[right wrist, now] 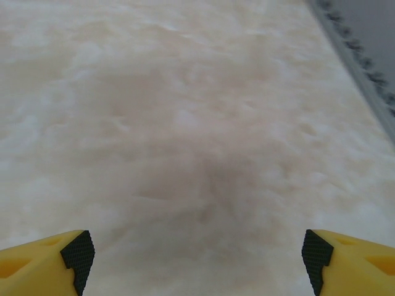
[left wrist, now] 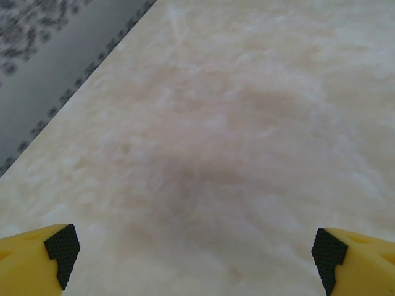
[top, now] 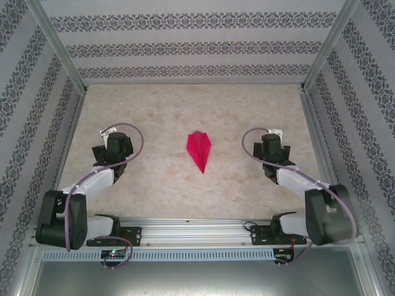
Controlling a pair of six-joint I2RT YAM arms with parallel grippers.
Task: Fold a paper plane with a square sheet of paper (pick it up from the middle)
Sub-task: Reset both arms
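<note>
The magenta-pink folded paper plane (top: pixel 199 151), a slim dart with a centre crease, lies flat near the middle of the beige marbled tabletop (top: pixel 185 105). Its sharp tip points to the near side and its wider end to the far side. It sits between the two arms, well apart from each, and nothing touches it.

The left gripper (left wrist: pixel 194 250) hangs over bare table left of the plane. Its yellow fingers with black textured pads (left wrist: pixel 62 246) are spread wide, with nothing between them. The right gripper (right wrist: pixel 196 253) hangs over bare table right of the plane. Its pads (right wrist: pixel 78 253) are also spread wide and hold nothing.

The left arm (top: pixel 92 182) and right arm (top: pixel 299 182) reach in from the near corners, their wrists about level with the plane. Open tabletop surrounds the plane on all sides, with the widest stretch towards the far patterned wall (top: pixel 185 46).

The left wrist view shows the table's left edge meeting a grey patterned side panel (left wrist: pixel 49 68). The right wrist view shows the matching right edge and panel (right wrist: pixel 370 37). A silver aluminium rail (top: pixel 197 225) carrying the arm bases runs along the near edge. Nothing stands between either gripper and the plane.
</note>
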